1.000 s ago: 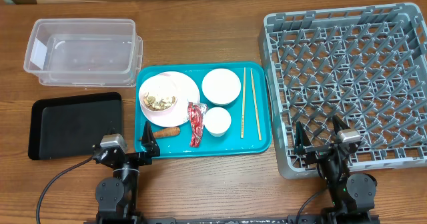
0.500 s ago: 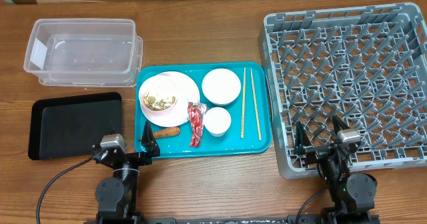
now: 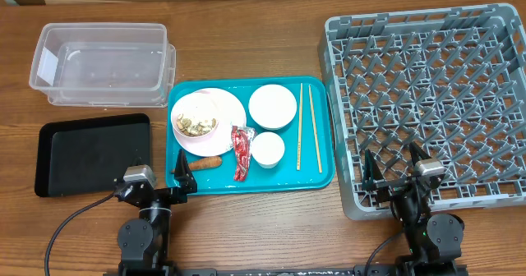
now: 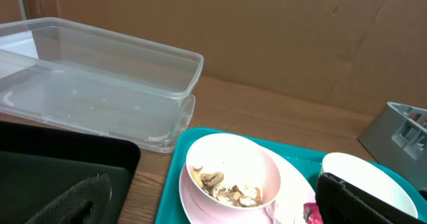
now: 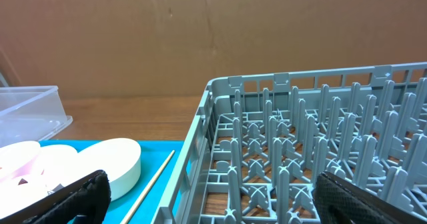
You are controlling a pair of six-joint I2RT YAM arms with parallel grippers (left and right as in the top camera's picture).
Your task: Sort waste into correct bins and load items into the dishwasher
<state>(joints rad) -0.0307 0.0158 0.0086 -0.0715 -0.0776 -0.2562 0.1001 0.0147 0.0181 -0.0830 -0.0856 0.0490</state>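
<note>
On the teal tray [image 3: 316, 179] sit a pink-white plate [image 3: 233, 110] bearing a bowl with beige scraps [image 3: 195, 124], a large white bowl [image 3: 273, 106], a small white cup [image 3: 267, 149], a red wrapper [image 3: 242, 150], an orange carrot [image 3: 208, 163] and wooden chopsticks [image 3: 300, 126]. The clear tub [image 3: 103, 62] and black tray [image 3: 90, 153] lie left. The grey dish rack [image 3: 427, 103] stands right. My left gripper [image 3: 158, 181] is open and empty at the teal tray's near-left corner. My right gripper [image 3: 394, 171] is open and empty at the rack's near edge. A white paper bit shows in the clear tub.
In the left wrist view the scrap bowl [image 4: 230, 177], the tub [image 4: 100, 77] and the black tray [image 4: 60, 164] lie ahead. In the right wrist view the rack [image 5: 313, 137], a white bowl [image 5: 110, 164] and a chopstick [image 5: 153, 181] show. A cardboard wall stands behind the table.
</note>
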